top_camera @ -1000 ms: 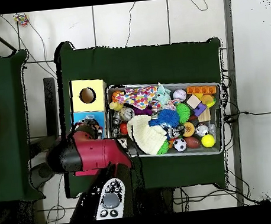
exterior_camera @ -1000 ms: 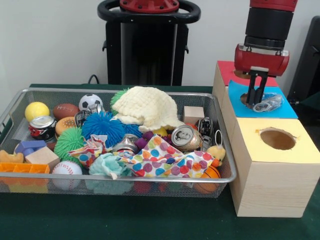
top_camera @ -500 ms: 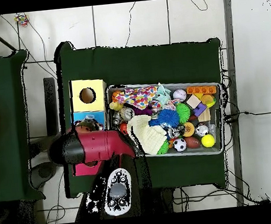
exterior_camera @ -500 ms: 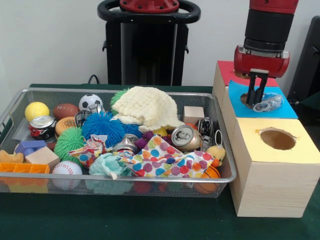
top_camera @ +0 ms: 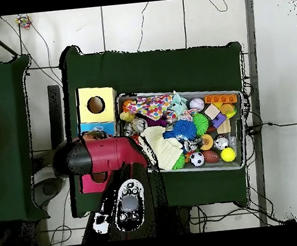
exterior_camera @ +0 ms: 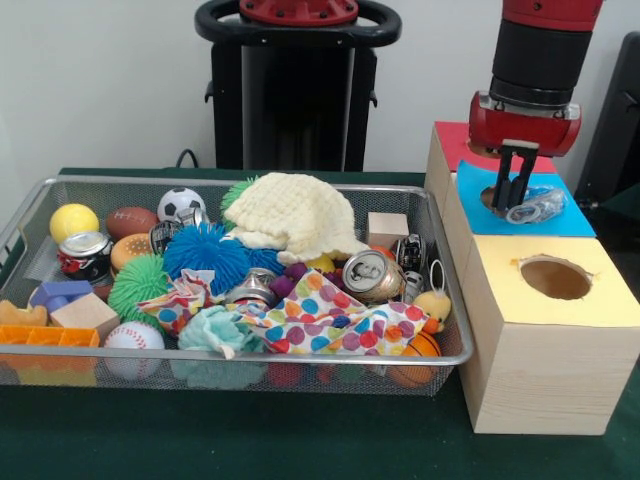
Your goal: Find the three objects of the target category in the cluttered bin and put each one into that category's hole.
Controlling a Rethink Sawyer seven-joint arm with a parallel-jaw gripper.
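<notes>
Your end effector [exterior_camera: 520,182] has stayed at the same height over the last second, and overhead the arm [top_camera: 105,155] has swung toward the bin [exterior_camera: 445,300]. Its fingers look narrow and empty, just above the crushed bottle [exterior_camera: 537,207]. That bottle lies on the blue box [exterior_camera: 570,222], resting across the hole's rim rather than down inside it. You should judge this drop unfinished. Several cans [exterior_camera: 371,275] [exterior_camera: 83,253] wait in the bin.
</notes>
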